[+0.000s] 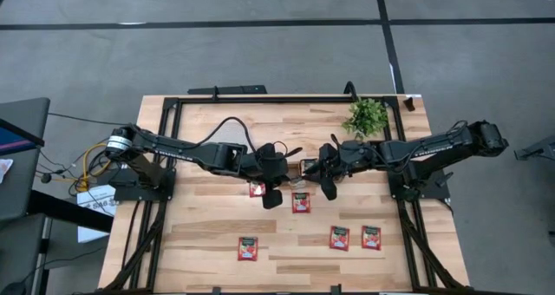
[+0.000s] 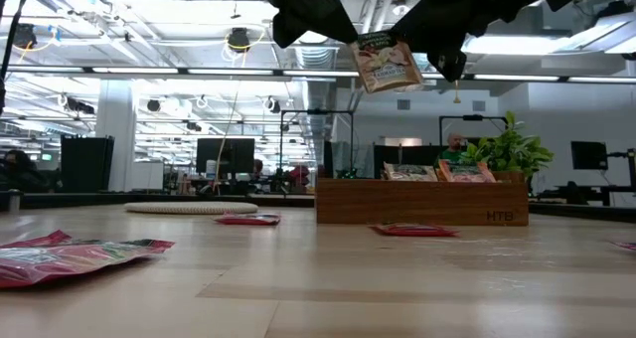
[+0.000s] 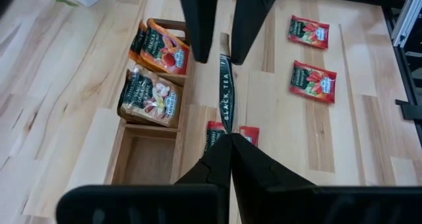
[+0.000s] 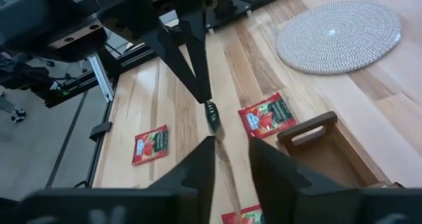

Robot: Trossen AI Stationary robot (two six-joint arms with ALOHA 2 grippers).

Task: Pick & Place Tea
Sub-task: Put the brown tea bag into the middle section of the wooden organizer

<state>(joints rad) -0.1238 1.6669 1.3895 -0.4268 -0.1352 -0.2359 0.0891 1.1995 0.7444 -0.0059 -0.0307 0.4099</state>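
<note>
Mid-air, left gripper [image 3: 227, 140] pinches sachet [image 3: 226, 92] edge-on.

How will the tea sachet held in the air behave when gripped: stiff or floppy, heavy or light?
Probably light: the left claw alone pinches the sachet by one edge; the right claw is open. Likely fairly stiff: edge-on, it looks straight, not drooping.

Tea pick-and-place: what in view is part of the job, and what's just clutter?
Job:
- held sachet, pinched by the left gripper, with the right gripper open at its far edge
- loose red sachets on the table
- wooden tray, likely the destination; two compartments already hold sachets

Lying about:
- woven disc
- potted plant
</note>
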